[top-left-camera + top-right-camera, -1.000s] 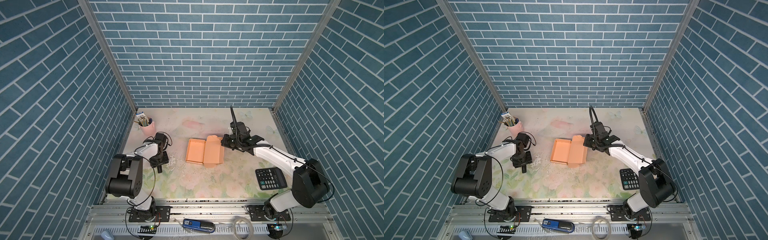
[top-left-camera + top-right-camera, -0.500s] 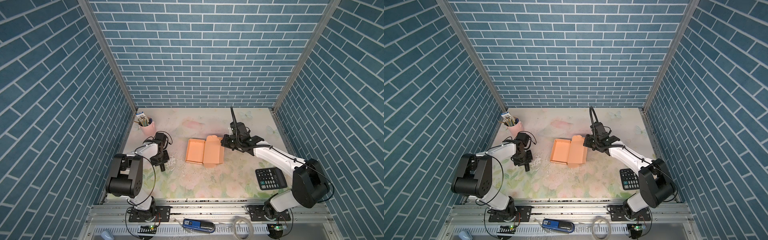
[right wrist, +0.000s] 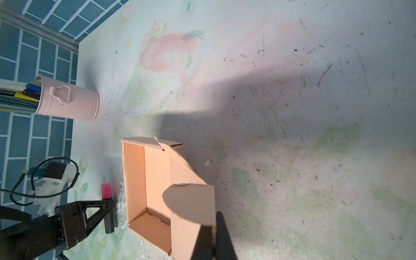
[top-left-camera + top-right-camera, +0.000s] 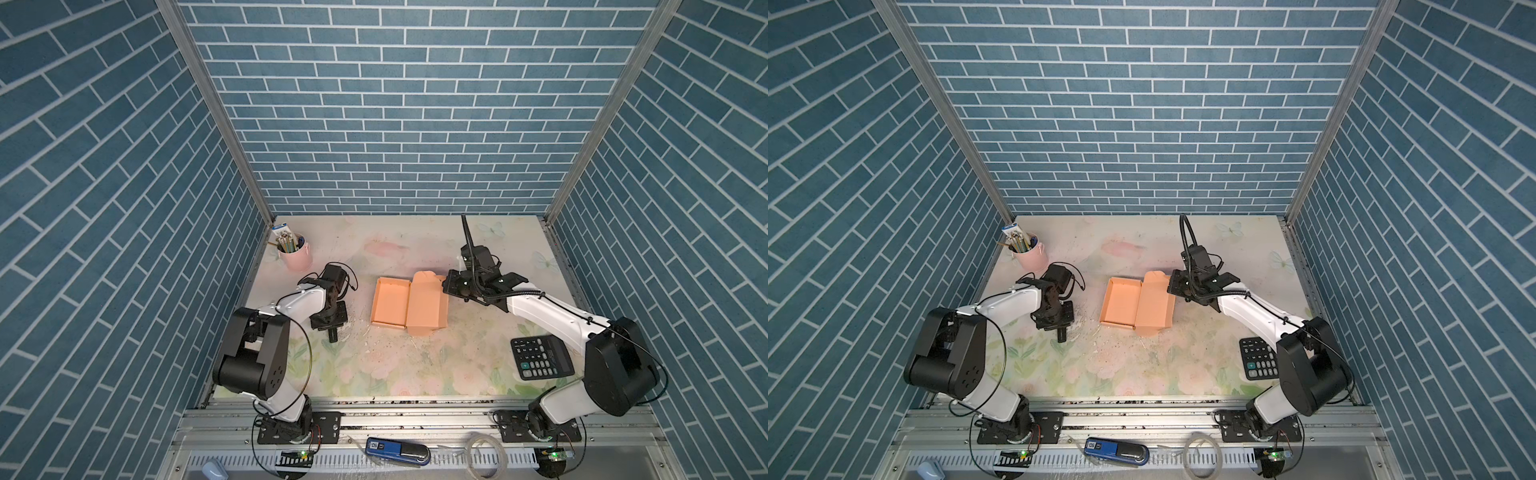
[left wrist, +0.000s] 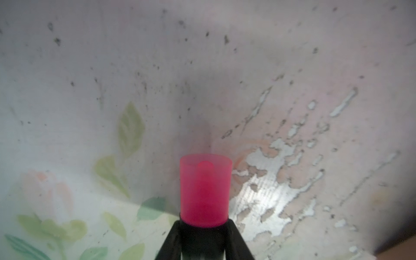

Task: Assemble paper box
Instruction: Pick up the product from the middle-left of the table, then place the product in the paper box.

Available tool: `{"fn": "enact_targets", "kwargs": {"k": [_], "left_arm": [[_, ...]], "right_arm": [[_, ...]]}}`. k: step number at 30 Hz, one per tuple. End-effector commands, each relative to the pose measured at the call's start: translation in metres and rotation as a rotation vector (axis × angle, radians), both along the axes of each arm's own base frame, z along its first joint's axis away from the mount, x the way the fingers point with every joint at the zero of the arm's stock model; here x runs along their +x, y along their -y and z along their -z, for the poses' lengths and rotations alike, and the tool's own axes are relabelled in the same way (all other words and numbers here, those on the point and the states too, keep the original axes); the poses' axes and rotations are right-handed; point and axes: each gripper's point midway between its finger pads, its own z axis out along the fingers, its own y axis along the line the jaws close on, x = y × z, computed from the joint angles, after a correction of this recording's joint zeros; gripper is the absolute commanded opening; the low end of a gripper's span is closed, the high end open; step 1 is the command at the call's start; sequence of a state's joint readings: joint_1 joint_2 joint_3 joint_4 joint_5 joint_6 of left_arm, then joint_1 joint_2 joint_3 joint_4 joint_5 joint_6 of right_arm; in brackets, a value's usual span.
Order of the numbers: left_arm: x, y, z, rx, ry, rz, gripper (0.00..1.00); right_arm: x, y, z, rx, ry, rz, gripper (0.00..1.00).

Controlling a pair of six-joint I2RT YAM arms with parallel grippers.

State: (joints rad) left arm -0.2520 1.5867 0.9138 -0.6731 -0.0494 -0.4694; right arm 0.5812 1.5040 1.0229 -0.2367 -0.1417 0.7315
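Note:
The paper box (image 4: 388, 301) is peach-orange cardboard lying mid-table in both top views, with an open tray and its lid (image 4: 1154, 305) folded out to the right. My right gripper (image 4: 446, 286) is shut on the lid's rounded flap at the far right corner. In the right wrist view its fingers (image 3: 213, 227) pinch that flap's edge above the tray (image 3: 155, 180). My left gripper (image 4: 332, 332) is left of the box and apart from it. It is shut on a black marker with a pink cap (image 5: 205, 189). The marker (image 3: 107, 191) is about a tray's width from the tray's left wall.
A pink pen cup (image 4: 295, 253) stands at the back left. A black calculator (image 4: 542, 357) lies at the front right beside the right arm. The floral mat is worn through near the marker (image 5: 265, 191). A blue device (image 4: 397, 446) lies on the front rail.
The left gripper's jaws have drawn in around the marker and the gripper has shifted slightly toward the box. The right gripper and the box have not moved.

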Motion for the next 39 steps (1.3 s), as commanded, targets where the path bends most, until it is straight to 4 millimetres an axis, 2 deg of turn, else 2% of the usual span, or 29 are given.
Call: {"fn": "enact_targets", "kwargs": {"k": [1, 8, 13, 18, 22, 28, 34, 39], "left_arm": [[0.009, 0.004, -0.024, 0.030, 0.034, 0.056, 0.32], [0.025, 0.037, -0.060, 0.034, 0.099, 0.153, 0.32], [0.038, 0.076, -0.098, 0.014, 0.172, 0.246, 0.32], [0.045, 0.120, -0.112, -0.018, 0.196, 0.332, 0.32], [0.046, 0.151, -0.099, -0.028, 0.166, 0.394, 0.32], [0.046, 0.179, -0.073, -0.033, 0.121, 0.448, 0.32], [0.047, 0.189, -0.048, -0.031, 0.079, 0.463, 0.32], [0.048, 0.191, -0.036, -0.029, 0.065, 0.464, 0.34]], "right_arm": [[0.001, 0.004, 0.005, -0.016, 0.010, 0.001, 0.00], [-0.001, 0.007, 0.011, -0.031, -0.001, 0.005, 0.00], [-0.001, 0.007, 0.018, -0.040, -0.015, 0.005, 0.00], [-0.001, 0.007, 0.019, -0.042, -0.016, 0.006, 0.00], [-0.002, 0.009, 0.019, -0.045, -0.015, 0.009, 0.00], [-0.003, 0.010, 0.019, -0.050, -0.016, 0.011, 0.00], [-0.002, 0.011, 0.018, -0.055, -0.015, 0.012, 0.00], [-0.002, 0.012, 0.017, -0.062, -0.015, 0.014, 0.00]]}}
